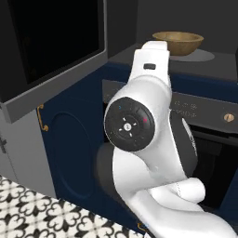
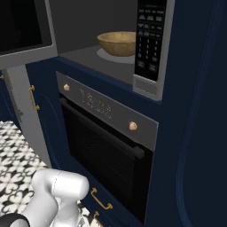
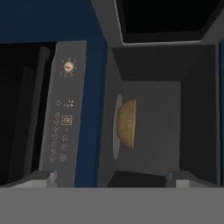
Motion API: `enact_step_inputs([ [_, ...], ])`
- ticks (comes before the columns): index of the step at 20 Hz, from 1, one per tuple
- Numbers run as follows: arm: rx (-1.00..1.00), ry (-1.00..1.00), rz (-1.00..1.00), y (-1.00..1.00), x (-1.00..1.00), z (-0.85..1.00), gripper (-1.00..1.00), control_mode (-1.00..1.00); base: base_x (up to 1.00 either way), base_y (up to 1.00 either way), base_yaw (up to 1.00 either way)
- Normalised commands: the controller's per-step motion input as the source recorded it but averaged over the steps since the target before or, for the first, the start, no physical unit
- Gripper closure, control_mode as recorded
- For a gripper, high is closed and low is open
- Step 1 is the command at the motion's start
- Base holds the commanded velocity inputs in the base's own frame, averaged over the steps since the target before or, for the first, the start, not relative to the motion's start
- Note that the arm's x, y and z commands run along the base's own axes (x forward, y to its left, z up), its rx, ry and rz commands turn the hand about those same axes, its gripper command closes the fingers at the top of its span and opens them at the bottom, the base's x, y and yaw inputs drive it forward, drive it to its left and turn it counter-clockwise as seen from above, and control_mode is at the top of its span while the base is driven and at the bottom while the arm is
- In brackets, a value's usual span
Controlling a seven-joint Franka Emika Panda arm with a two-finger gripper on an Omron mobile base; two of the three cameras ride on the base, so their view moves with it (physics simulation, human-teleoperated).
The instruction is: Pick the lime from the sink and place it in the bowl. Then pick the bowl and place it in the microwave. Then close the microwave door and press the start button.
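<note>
1. I see the bowl point(image 2: 118, 43) already sitting inside the microwave point(image 2: 153, 48) cavity; I cannot make out the lime in it.
2. The microwave door point(image 1: 51, 51) hangs wide open. My worry: sweeping it shut at a bad angle could jam the arm against it.
3. The arm is folded back, hand facing the cavity, gripper point(image 3: 111, 177) fingers spread apart and empty.

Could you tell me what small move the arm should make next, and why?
Probably swing the open, empty hand toward the microwave door to push it shut. The bowl already sits inside the microwave, and the door stands wide open at the left. Whether the lime lies in the bowl cannot be seen from here.
</note>
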Motion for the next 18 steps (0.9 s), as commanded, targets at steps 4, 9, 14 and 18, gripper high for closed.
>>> enact_step_inputs([
  [4, 0.0, 0.0, -0.04, 0.7, -0.05, -0.25, -1.0, -1.0, 0.0, 0.0, 0.0],
  [9, 0.0, 0.01, -0.05, 0.7, 0.0, -0.52, -1.0, -1.0, 0.0, 0.0, 0.0],
  [14, -0.1, -0.02, -0.03, 0.68, -0.01, -0.47, -1.0, -1.0, 0.0, 0.0, 0.0],
  [18, -0.08, -0.01, -0.08, 0.98, -0.02, -0.34, -1.0, -1.0, 0.0, 0.0, 0.0],
])
